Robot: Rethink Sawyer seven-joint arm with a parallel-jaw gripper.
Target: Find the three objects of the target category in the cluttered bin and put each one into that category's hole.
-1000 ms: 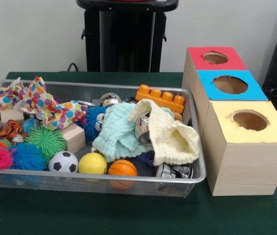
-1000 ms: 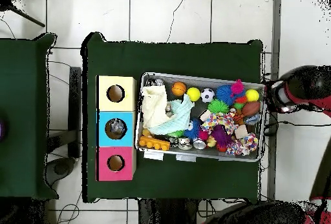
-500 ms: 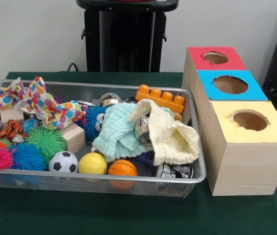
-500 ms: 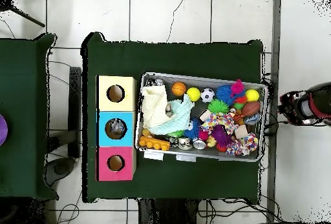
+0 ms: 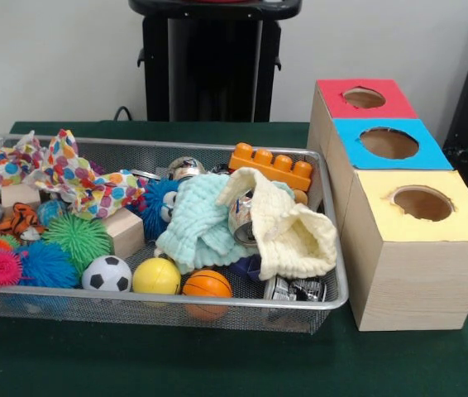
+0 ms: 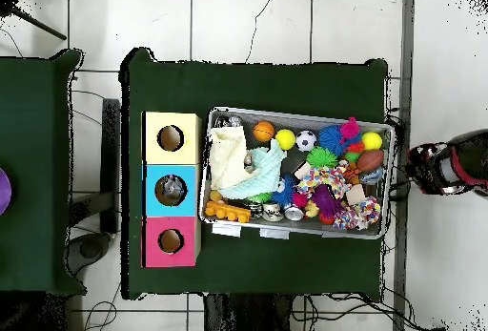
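No gripper shows in the front view. The wire bin (image 5: 333,291) (image 6: 295,235) holds a heap of toys. Along its near rim lie a soccer ball (image 5: 107,274), a yellow ball (image 5: 156,276) and a small basketball (image 5: 207,285). A mint cloth (image 5: 197,227) and a cream cloth (image 5: 296,236) wrap a drink can (image 5: 241,217). A crushed can (image 5: 296,289) lies in the near right corner, and an orange brick (image 5: 271,165) at the back. To the right stand the red box (image 5: 333,95), blue box (image 5: 351,147) and yellow box (image 5: 383,227), each with a round hole on top.
Spiky balls (image 5: 78,238), a wooden block (image 5: 122,231) and a dotted cloth (image 5: 69,178) fill the bin's left half. Overhead, something grey sits in the blue box's hole (image 6: 172,191). The red and black shape (image 6: 448,165) off the table's right edge is my gripper, held up in the air.
In the overhead view my red and black gripper beside the table shrank and shifted downward, and the dark mass at the bottom right is gone. The bin's contents have not moved.
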